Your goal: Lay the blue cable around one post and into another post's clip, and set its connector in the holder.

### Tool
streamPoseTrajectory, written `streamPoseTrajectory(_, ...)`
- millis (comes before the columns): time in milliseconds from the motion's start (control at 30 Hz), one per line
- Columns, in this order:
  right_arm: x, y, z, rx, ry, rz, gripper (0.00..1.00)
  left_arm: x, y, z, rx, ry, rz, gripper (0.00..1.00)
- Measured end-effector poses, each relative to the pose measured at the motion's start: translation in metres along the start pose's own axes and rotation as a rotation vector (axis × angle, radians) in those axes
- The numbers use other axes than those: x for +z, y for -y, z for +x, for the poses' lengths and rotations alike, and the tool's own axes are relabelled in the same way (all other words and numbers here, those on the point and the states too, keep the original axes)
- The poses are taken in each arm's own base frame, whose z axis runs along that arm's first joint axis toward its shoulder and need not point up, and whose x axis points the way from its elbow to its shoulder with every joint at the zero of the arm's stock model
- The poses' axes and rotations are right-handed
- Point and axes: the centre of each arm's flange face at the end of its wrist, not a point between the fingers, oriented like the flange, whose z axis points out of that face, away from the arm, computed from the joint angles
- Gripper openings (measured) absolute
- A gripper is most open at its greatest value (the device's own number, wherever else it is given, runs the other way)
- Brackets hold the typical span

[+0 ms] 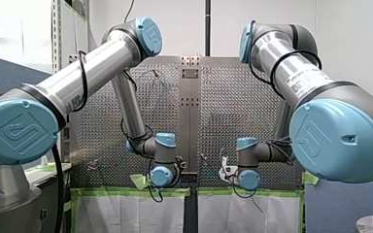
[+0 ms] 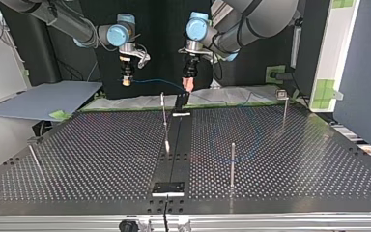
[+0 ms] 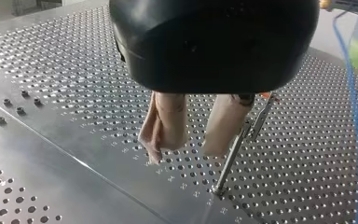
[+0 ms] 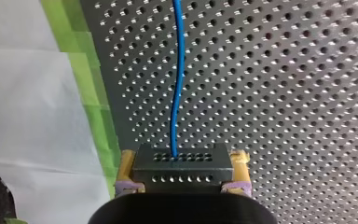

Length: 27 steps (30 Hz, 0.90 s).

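Front view: left arm (image 1: 92, 68) and right arm (image 1: 291, 68) are both raised at the elbow, forearms dropped to wrists (image 1: 162, 145) held level and near each other. In the top view both grippers are pointed straight down. On the left gripper (image 3: 184, 151) the beige pads (image 3: 168, 123) are spread apart, nothing gripped between them. The right gripper (image 4: 183, 161) is clamped, yellow pads (image 4: 127, 163) pressed on either side of the connector (image 4: 182, 173).

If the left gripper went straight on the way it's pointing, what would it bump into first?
Most likely the perforated table, right under its fingertips: my left gripper points down at the plate. A thin post stands close beside one finger, so it might brush that, though depth is hard to judge.
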Motion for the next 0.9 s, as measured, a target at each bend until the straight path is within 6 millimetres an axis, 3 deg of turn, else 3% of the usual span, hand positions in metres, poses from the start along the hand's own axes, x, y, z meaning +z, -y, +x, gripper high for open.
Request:
streamPoseTrajectory(533,0.026,-0.003,0.011,0.0,-0.029,-0.008,0.61,0.016,0.003,-0.006,0.013,0.017,0.005,0.43)
streamPoseTrajectory(900,0.039,-0.011,0.018,0.003,-0.027,-0.014,0.61,0.02,-0.007,0.013,0.05,-0.01,-0.01,0.43)
